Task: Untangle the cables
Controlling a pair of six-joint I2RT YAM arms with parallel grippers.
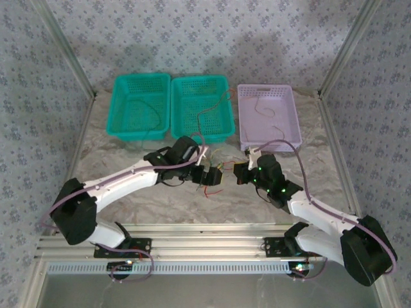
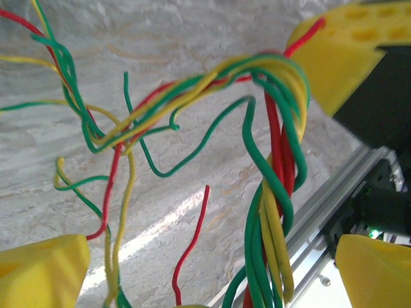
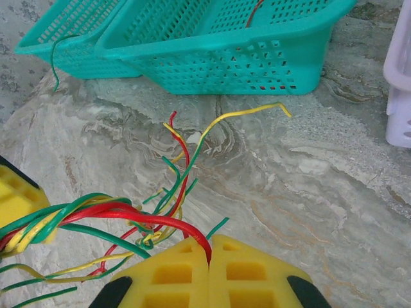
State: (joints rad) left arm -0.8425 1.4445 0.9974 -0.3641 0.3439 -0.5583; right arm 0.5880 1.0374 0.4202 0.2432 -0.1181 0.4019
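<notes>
The right gripper [image 3: 209, 249] clamps a red cable [image 3: 160, 221]; the wide-open, empty left gripper [image 2: 212, 256] should pinch one green cable [image 2: 253, 247] and pull gently.

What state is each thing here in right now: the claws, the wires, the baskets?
cables, tangled, twisted into a braid.
left gripper, open around the cables.
right gripper, shut on the cables.
left teal basket, upright, holding a green wire.
middle teal basket, upright, holding a reddish wire.
lilac basket, upright, holding a brown wire.
</notes>
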